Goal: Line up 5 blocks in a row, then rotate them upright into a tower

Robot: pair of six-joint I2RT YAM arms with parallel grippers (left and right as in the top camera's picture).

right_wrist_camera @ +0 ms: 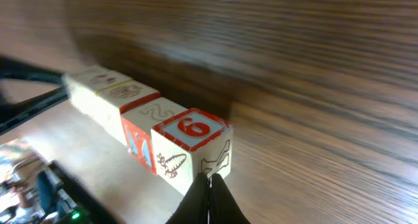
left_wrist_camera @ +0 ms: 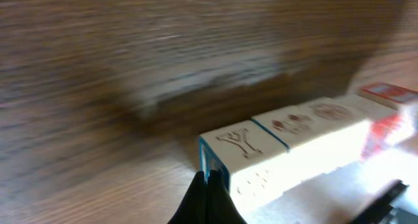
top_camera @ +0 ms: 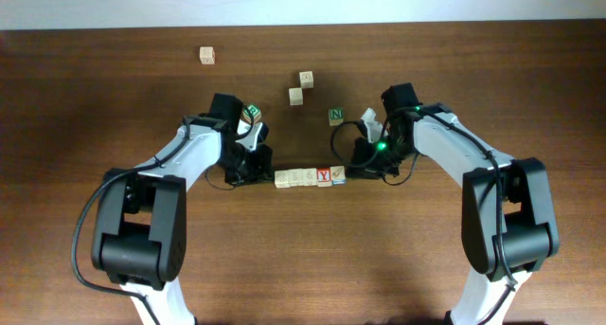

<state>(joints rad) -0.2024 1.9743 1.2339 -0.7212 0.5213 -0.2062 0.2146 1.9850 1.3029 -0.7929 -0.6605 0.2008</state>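
The left gripper (left_wrist_camera: pixel 207 188), its fingers pressed together and holding nothing, sits at the left end of the blocks (top_camera: pixel 310 177). These are five pale wooden cubes laid touching in one straight row at the middle of the table (top_camera: pixel 114 98). From the left, three are tan with faint marks, the fourth block (top_camera: pixel 325 176) shows a red Y, and the fifth block (top_camera: pixel 338 175) shows blue markings. The right gripper (right_wrist_camera: pixel 209 194), likewise closed and empty, sits at the right end. Behind the row lie three loose plain cubes (top_camera: pixel 296 96) and two green-lettered cubes (top_camera: pixel 335 116), shown only in the overhead view. The wrist views alone show brown line drawings on the block faces and a red-framed numeral on the right end cube.
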